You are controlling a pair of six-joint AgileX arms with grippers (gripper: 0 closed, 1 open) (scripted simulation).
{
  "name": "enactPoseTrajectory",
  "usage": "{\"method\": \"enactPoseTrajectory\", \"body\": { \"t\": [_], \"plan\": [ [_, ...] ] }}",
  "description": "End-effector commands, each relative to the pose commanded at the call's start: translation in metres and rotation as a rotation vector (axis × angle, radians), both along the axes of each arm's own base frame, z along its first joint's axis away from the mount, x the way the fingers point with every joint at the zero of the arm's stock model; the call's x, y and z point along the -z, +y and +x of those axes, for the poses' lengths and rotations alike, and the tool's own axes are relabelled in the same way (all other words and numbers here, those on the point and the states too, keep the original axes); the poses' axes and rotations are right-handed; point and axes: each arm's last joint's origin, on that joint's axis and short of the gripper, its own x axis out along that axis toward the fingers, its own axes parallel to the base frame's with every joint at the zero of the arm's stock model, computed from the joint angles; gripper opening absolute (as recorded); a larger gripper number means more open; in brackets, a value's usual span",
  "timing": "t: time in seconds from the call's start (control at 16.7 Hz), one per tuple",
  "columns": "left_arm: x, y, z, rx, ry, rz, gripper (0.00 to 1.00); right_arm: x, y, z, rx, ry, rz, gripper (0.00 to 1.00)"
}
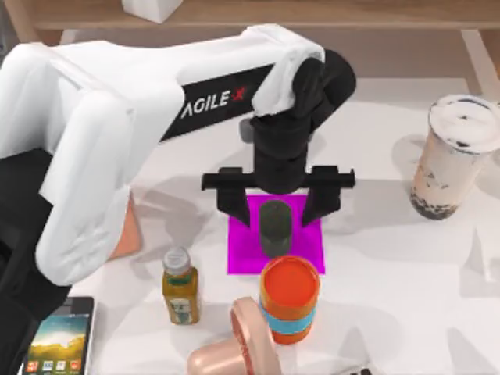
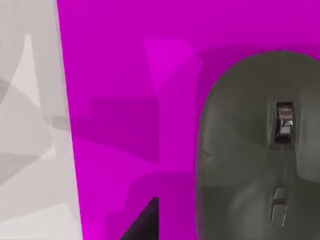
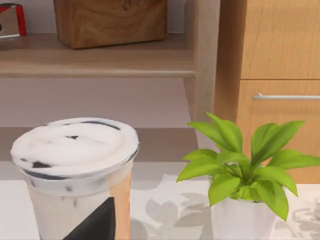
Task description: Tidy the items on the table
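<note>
The dark grey mouse (image 1: 275, 226) lies on a magenta mat (image 1: 305, 250) at the middle of the table (image 1: 391, 273). My left gripper (image 1: 277, 205) hangs open right over it, one finger on each side and neither touching. Up close, the left wrist view has the mouse (image 2: 250, 165) on the mat (image 2: 125, 100). The smartphone (image 1: 58, 337) lies at the front left corner. At the far right stands the bubble tea cup (image 1: 455, 156), upright. My right gripper (image 3: 97, 225) is just in front of the cup (image 3: 75, 170) in the right wrist view.
Close in front of the mat stand an orange can (image 1: 290, 297) and a small yellow bottle (image 1: 180, 287). A pink cup (image 1: 234, 350) lies on its side at the front edge. A potted plant (image 3: 240, 175) stands beside the bubble tea. Shelving runs along the back.
</note>
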Motion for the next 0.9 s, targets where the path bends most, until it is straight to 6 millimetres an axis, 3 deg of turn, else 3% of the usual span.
{"method": "enactPoseTrajectory", "body": {
  "t": [0.6, 0.72, 0.9],
  "plan": [
    [0.000, 0.001, 0.001, -0.002, 0.000, 0.000, 1.00, 0.000, 0.000, 0.000, 0.000, 0.000, 0.000, 1.00],
    [-0.012, 0.003, 0.000, 0.010, -0.016, -0.018, 1.00, 0.000, 0.000, 0.000, 0.000, 0.000, 0.000, 1.00],
    [-0.051, 0.017, -0.005, 0.053, -0.069, -0.076, 1.00, 0.000, 0.000, 0.000, 0.000, 0.000, 0.000, 1.00]
  ]
}}
